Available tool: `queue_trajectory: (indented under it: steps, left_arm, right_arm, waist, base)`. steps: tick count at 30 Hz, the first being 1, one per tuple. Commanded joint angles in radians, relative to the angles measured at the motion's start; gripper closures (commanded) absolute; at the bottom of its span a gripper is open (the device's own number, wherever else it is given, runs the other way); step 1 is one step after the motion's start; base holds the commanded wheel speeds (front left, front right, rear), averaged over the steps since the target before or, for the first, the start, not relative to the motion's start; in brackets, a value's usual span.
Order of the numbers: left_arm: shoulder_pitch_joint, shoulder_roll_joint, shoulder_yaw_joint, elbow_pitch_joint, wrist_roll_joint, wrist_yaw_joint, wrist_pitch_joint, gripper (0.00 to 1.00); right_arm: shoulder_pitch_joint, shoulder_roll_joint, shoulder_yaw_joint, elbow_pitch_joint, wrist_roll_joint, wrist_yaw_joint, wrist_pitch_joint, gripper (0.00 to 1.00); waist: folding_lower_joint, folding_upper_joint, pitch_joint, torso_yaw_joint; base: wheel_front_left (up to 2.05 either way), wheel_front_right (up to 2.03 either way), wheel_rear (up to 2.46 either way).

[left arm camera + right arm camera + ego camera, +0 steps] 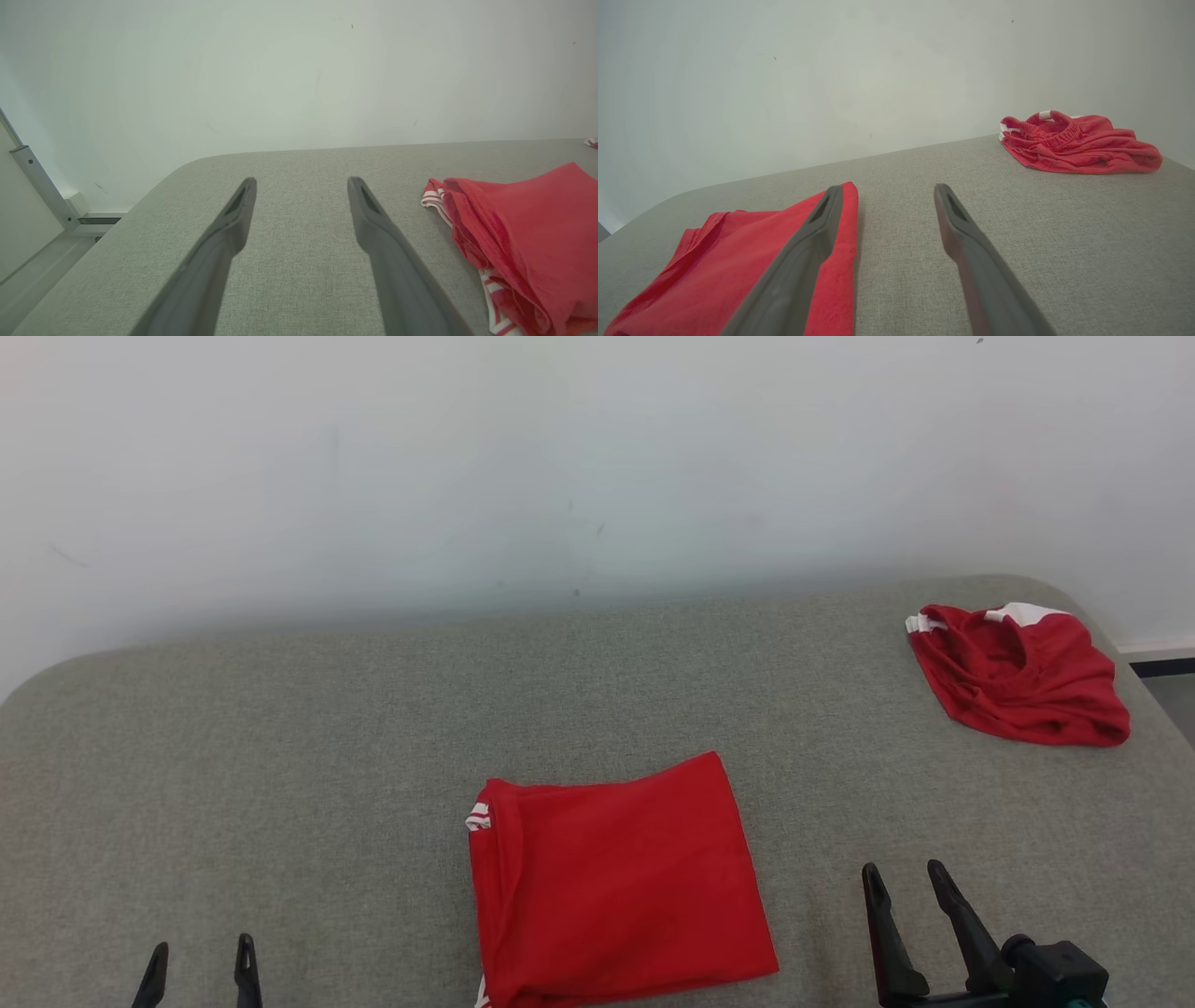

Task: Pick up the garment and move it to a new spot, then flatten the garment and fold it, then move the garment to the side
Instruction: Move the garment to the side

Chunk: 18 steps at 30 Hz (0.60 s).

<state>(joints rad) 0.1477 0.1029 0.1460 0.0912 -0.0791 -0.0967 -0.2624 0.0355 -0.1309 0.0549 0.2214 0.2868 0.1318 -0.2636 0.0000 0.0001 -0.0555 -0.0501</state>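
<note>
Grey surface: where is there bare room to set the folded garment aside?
Widest bare stretch: left half of the grey surface, bordered by wall, folded garment and left tool. A narrower patch lies between folded garment and crumpled garment. Crowded: far right corner.

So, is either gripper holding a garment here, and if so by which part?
Nothing is held. The left gripper and right gripper are both open and empty, clear of the folded red garment lying between them.
</note>
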Motion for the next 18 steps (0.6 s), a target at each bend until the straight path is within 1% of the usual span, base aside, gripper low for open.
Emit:
queue_trajectory:
  steps: [1, 6, 10, 15, 18]
  left_arm:
    - [0.012, -0.002, 0.004, -0.003, 0.009, 0.000, -0.003, 0.00]
    - [0.010, -0.002, 0.007, 0.000, 0.010, -0.003, -0.003, 0.00]
    - [0.008, -0.005, 0.007, 0.000, 0.011, -0.004, -0.003, 0.00]
    - [-0.006, -0.009, -0.004, 0.005, 0.012, -0.007, -0.003, 0.00]
    - [-0.022, -0.011, -0.014, 0.007, 0.011, -0.008, -0.003, 0.00]
  right_arm:
    - [-0.004, -0.004, 0.000, 0.001, -0.008, -0.002, -0.001, 0.00]
    - [-0.008, -0.012, 0.008, 0.011, -0.020, -0.002, -0.001, 0.00]
    - [-0.056, -0.019, 0.034, 0.057, -0.040, -0.002, -0.001, 0.00]
    - [-0.164, -0.024, 0.080, 0.157, -0.049, -0.002, 0.019, 0.00]
    - [-0.244, -0.019, 0.109, 0.247, -0.029, -0.002, 0.054, 0.00]
  waist:
    - [0.0000, -0.0001, -0.001, 0.000]
    - [0.0000, -0.0001, -0.002, 0.001]
    - [0.0000, -0.0001, 0.002, 0.000]
    - [0.0000, -0.0001, 0.011, 0.011]
    - [0.0000, -0.0001, 0.021, 0.023]
  base:
    - [0.00, 0.00, 0.00]
    - [0.00, 0.00, 0.00]
    - [0.00, 0.00, 0.00]
    - [0.00, 0.00, 0.00]
    - [0.00, 0.00, 0.00]
